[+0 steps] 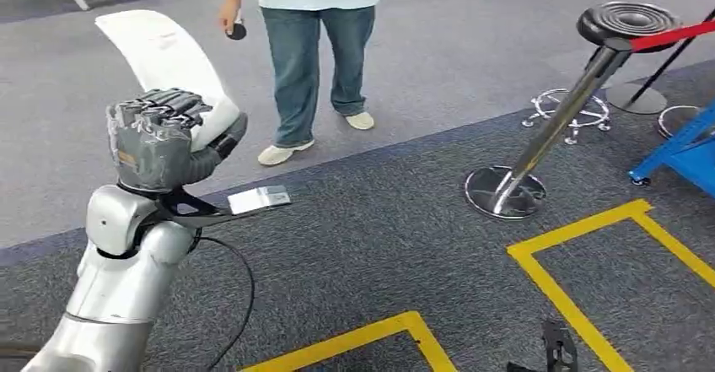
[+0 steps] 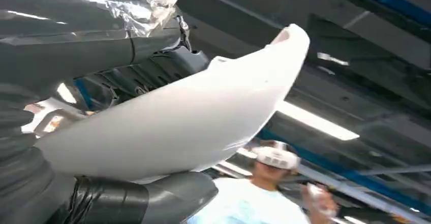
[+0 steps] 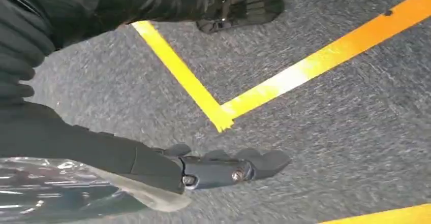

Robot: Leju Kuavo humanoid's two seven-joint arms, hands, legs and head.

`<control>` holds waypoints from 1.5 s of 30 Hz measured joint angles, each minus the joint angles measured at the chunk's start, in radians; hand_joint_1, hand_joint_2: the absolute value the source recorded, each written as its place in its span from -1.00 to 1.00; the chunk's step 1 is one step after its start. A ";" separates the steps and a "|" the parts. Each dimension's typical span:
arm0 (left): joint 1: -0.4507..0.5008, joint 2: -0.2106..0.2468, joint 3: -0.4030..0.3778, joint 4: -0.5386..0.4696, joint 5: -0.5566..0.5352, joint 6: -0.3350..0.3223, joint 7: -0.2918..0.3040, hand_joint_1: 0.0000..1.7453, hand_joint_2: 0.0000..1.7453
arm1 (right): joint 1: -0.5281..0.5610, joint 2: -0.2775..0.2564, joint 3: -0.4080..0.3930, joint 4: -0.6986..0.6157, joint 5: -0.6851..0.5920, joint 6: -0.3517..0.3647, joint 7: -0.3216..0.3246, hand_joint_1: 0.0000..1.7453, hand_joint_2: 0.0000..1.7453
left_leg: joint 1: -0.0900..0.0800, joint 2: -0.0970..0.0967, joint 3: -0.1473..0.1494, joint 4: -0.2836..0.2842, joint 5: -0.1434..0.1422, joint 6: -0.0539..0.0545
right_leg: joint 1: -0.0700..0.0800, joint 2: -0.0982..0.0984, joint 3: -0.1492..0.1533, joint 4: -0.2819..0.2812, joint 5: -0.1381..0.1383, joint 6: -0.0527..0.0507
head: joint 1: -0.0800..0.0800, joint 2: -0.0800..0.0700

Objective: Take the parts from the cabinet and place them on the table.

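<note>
Gripping a curved white part [image 1: 164, 60], the left hand [image 1: 160, 140] is raised at the near left of the head view, fingers wrapped over the part's lower end and thumb under it. Part stands up and arcs away from the hand, upper end tilted left. Left wrist view: same white part [image 2: 188, 117] clamped between dark fingers on 1 side and the thick grey thumb on the other; a person in a light shirt with a white headset [image 2: 277, 158] beyond it.

Right hand [image 3: 223, 168] hangs over the grey carpet [image 3: 325, 132], fingers stretched out side by side, holding nothing. Yellow floor tape [image 3: 203, 97] forms a corner on the carpet near it.

Head view, near floor: dark grey carpet with yellow tape outlines [image 1: 556, 292]. Farther right, a chrome stool [image 1: 582, 94] with a black round seat, leaning in frame. Blue frame [image 1: 683, 148] at right edge.

Farthest: person in jeans [image 1: 316, 51] standing on the lighter carpet, a small dark object [image 1: 237, 29] in one hand.
</note>
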 joint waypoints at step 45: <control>0.005 -0.014 0.021 -0.001 0.000 0.000 -0.001 1.00 1.00 | 0.014 -0.001 -0.009 0.010 0.012 -0.013 0.008 -1.00 1.00 | 0.015 -0.175 -0.014 0.019 -0.005 0.012 | -0.029 0.218 -0.043 0.014 0.012 0.030 | 0.008 0.000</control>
